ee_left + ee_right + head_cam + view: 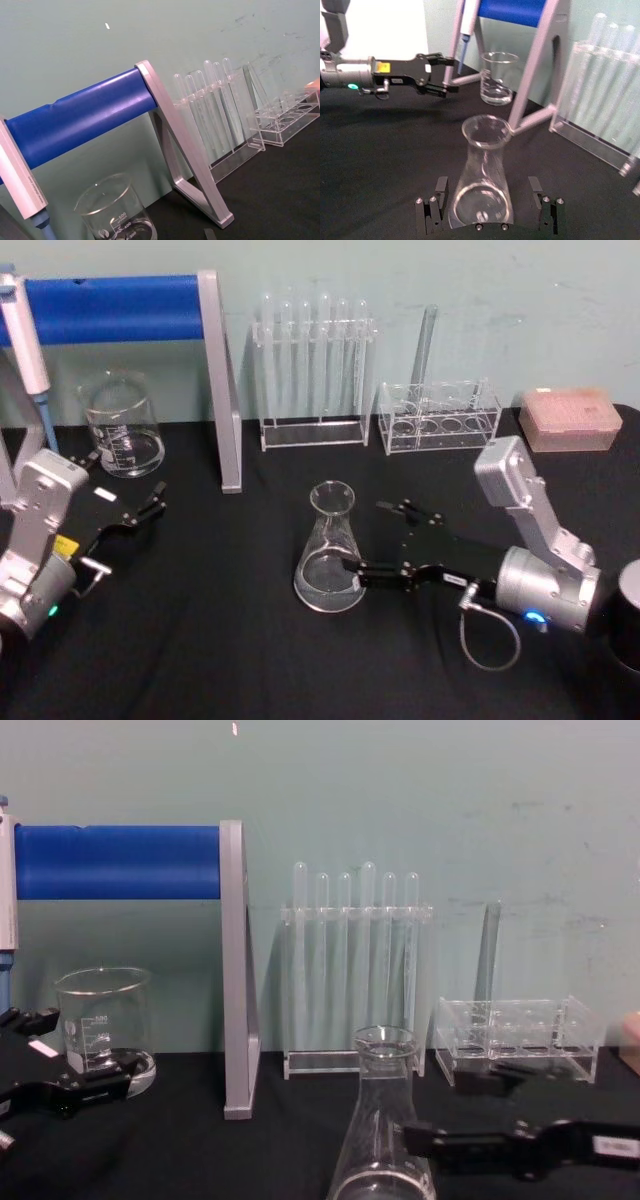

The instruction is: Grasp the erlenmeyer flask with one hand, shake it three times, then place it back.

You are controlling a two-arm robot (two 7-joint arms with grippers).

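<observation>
While spread wide, the right claw [490, 210] straddles the erlenmeyer flask [482, 185].

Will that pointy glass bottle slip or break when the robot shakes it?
The erlenmeyer flask looks like smooth clear glass, so it is probably slippery and breakable. Its sloped sides might let it slide down between the open fingers of the right gripper. The wide base should keep it from tipping easily.
</observation>
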